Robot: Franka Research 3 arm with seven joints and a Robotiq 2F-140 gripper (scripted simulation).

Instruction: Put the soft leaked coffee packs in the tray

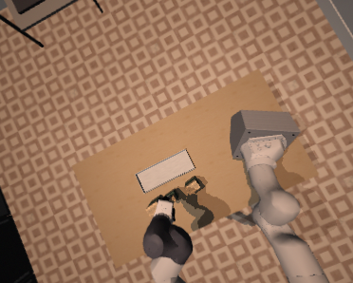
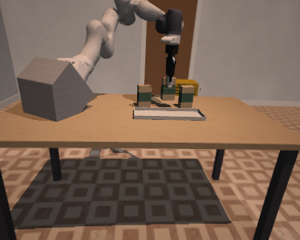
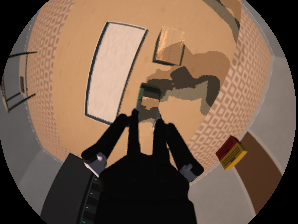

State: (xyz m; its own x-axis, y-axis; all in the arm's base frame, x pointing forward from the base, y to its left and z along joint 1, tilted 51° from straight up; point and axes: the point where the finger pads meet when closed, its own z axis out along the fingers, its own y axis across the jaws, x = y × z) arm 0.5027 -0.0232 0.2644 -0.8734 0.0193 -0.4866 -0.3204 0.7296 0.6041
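Observation:
Three tan coffee packs with green bands stand in a row behind the white tray [image 2: 168, 113]. The left pack [image 2: 144, 95] and the right pack [image 2: 186, 96] stand upright on the table. My gripper [image 2: 168, 81] comes straight down from above and is shut on the top of the middle pack [image 2: 168, 91], which hangs a little above the table. In the wrist view the held pack [image 3: 148, 96] sits between my fingers, with the tray [image 3: 113, 70] to its left and another pack [image 3: 169, 46] beyond. From overhead my wrist partly hides the packs [image 1: 176, 194] beside the tray [image 1: 165, 171].
A large grey box [image 2: 52, 89] that holds the arm's base sits on the table's left side. A yellow object [image 2: 190, 85] shows behind the right pack. The table's front edge lies near the tray.

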